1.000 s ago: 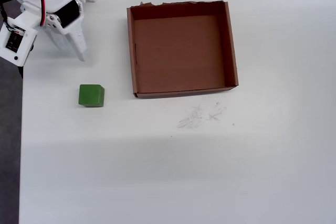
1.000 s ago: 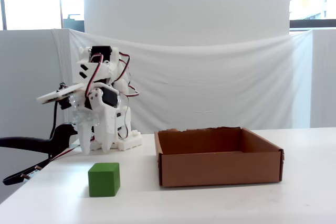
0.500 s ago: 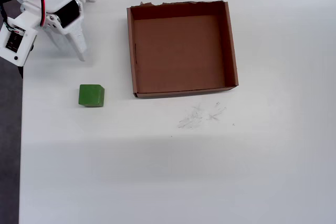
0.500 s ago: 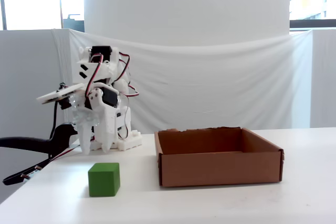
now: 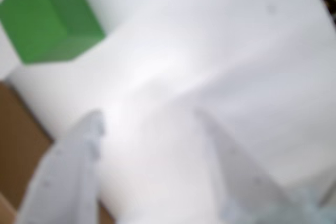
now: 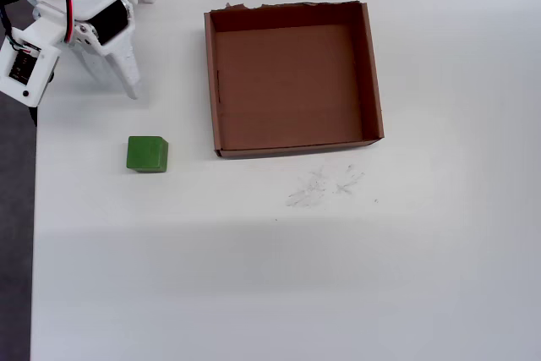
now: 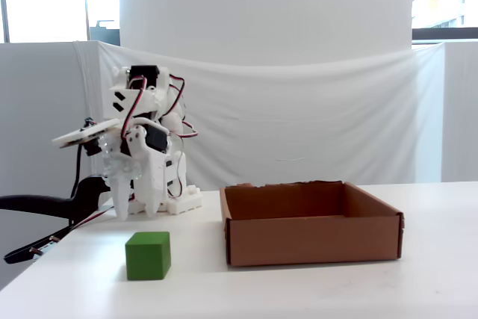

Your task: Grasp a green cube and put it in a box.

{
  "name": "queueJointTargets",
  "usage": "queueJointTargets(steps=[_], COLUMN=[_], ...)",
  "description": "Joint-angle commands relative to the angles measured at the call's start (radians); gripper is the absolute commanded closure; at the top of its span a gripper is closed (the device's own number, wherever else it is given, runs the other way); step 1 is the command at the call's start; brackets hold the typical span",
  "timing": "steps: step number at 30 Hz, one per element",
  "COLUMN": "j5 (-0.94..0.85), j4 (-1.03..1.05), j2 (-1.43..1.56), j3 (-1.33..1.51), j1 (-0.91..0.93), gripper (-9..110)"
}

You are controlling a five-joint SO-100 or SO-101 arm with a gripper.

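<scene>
Altogether: one green cube [image 6: 147, 154] near the table's [image 6: 338, 276] left edge, one empty box [image 6: 292, 145], one gripper [image 6: 121, 82] slightly parted, holding nothing.

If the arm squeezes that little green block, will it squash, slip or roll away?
The green cube looks solid with crisp flat faces, so it probably stays stiff when squeezed. It sits flat on the table, so rolling seems unlikely. Its slightly rounded edges and smooth-looking sides might let it slip if the gripper grips off-centre.
</scene>
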Motion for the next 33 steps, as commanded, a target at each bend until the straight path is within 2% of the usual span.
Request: queueJointTargets(steps=[1, 11, 15, 25, 33], j5=[0.008, -0.032, -0.037, -0.291, -0.387], j4=[0.003, -0.048, -0.120, -0.152, -0.242], j2=[0.003, -0.058, -0.238, -0.784, -1.066], j3=[-0.005, -0.031, -0.172, -0.635, -0.845], j1=[-0.008, -0.029, -0.060, -0.032, -0.037], gripper=[79, 82, 79, 75, 73])
